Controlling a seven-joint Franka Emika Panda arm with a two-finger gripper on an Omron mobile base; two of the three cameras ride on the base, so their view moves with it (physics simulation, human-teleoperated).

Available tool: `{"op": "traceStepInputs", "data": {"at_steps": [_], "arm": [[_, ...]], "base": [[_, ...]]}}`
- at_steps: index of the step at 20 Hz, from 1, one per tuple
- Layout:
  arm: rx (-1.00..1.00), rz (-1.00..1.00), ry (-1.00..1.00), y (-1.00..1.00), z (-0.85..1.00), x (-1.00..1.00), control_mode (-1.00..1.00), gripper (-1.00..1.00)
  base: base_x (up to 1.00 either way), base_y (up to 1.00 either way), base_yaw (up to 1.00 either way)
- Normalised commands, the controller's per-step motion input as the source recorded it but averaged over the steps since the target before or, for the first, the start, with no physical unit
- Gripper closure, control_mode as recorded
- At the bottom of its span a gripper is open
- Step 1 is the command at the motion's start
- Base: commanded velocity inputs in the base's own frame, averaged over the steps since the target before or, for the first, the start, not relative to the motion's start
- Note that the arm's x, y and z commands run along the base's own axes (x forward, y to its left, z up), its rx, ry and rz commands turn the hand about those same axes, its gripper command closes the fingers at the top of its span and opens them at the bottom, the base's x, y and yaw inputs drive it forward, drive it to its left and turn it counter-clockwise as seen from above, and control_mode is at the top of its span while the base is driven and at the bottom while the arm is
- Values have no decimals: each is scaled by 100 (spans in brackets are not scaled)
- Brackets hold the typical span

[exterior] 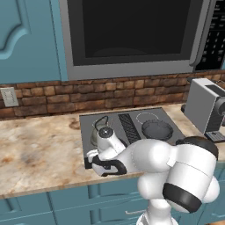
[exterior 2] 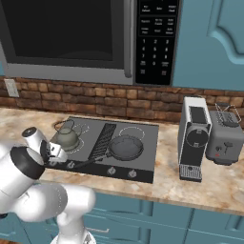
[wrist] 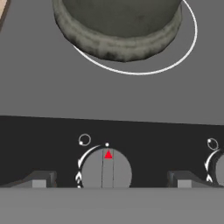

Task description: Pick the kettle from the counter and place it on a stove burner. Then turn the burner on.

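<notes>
We have the kettle on the stove burner (step 1 done) — our gripper spread astride the knob, its red marker upright — turning remains.

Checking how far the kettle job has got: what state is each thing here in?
kettle: sitting on the stove burner, lid on.
Nearest knob: red marker points at the top dot.
gripper: jaws open, straddling that knob, not touching.
frying pan: resting on another burner.
Microwave: door shut.
</notes>
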Motion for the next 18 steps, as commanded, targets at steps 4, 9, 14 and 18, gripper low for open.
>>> {"op": "traceStepInputs", "data": {"at_steps": [4, 9, 14, 18], "arm": [[2, 0, 0, 7, -5, 16, -100, -100], [0, 0, 0, 0, 0, 5, -100, -100], [0, 0, 0, 0, 0, 0, -100, -100], [0, 0, 0, 0, -4, 0, -100, -100]], "base": [[0, 0, 0], [0, 0, 0], [0, 0, 0], [0, 0, 0]]}}
